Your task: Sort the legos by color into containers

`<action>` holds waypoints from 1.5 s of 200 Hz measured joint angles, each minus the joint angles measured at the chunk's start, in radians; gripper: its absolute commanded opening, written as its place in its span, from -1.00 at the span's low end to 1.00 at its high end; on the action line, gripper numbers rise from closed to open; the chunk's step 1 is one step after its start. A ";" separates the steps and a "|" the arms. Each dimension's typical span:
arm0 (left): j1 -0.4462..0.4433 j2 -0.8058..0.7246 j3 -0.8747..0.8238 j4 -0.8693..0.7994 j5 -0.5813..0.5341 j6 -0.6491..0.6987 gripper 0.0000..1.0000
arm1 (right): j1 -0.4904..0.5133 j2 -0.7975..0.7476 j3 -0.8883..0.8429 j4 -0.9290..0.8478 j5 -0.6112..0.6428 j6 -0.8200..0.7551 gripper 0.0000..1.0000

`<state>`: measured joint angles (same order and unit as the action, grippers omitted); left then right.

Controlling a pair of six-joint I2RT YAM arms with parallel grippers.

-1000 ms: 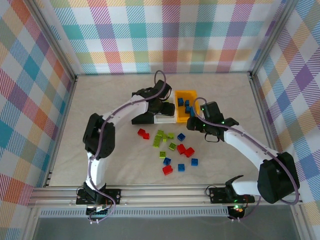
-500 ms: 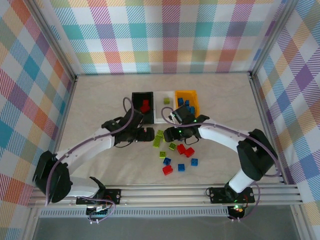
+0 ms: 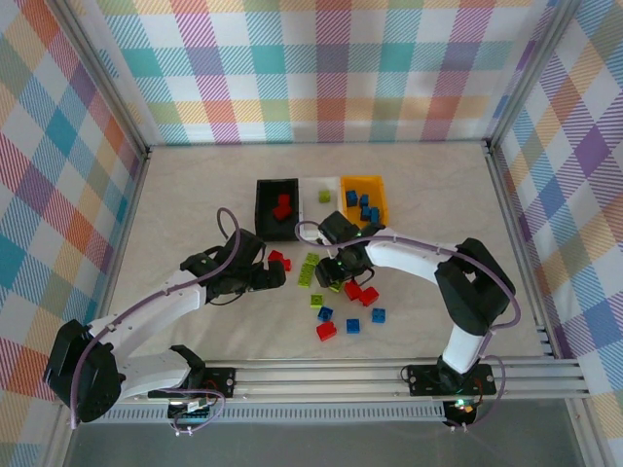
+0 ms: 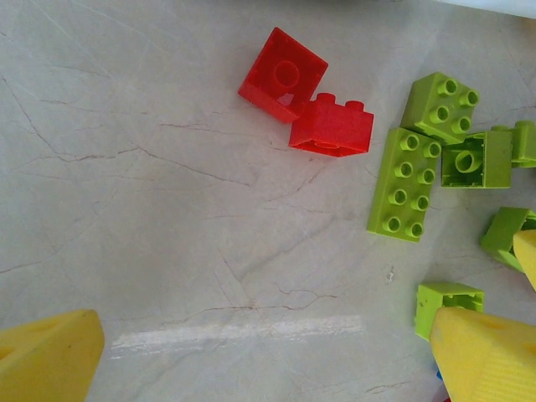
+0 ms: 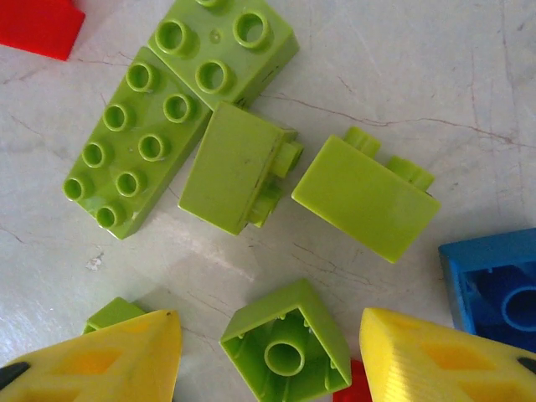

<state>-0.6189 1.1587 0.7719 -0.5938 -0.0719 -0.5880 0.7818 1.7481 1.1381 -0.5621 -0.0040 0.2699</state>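
Three bins stand in a row: black bin [image 3: 263, 216] with red bricks, white bin [image 3: 313, 226] with one lime brick, yellow-orange bin [image 3: 379, 190] with blue bricks. Loose legos lie in front. My right gripper [image 3: 338, 280] [image 5: 272, 360] is open, its yellow fingers [image 5: 448, 356] either side of an upturned lime brick [image 5: 285, 347]. More lime bricks [image 5: 138, 142] lie just beyond it. My left gripper [image 3: 274, 275] [image 4: 268, 356] is open over bare table, with two red bricks [image 4: 332, 126] [image 3: 279, 260] ahead of it.
Red bricks [image 3: 355, 290], blue bricks [image 3: 378, 314] and a lime brick [image 3: 316, 300] lie scattered toward the near edge. A blue brick [image 5: 494, 289] sits right of the right gripper. Lime bricks [image 4: 406, 184] lie right of the left gripper. Checked walls enclose the table [image 3: 195, 195].
Both arms came away from the bins toward the loose pile. The right gripper dropped over the lime bricks. The left gripper drew back to the near left of the red pair.
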 measured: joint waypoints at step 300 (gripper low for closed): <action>0.040 -0.003 -0.061 0.021 0.037 -0.004 1.00 | -0.188 0.322 0.581 -0.031 0.153 0.037 0.12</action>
<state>-0.5789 1.1553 0.7109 -0.5724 -0.0349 -0.5919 0.5941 2.0705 1.7187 -0.5930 0.1490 0.3069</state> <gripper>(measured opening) 0.998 0.496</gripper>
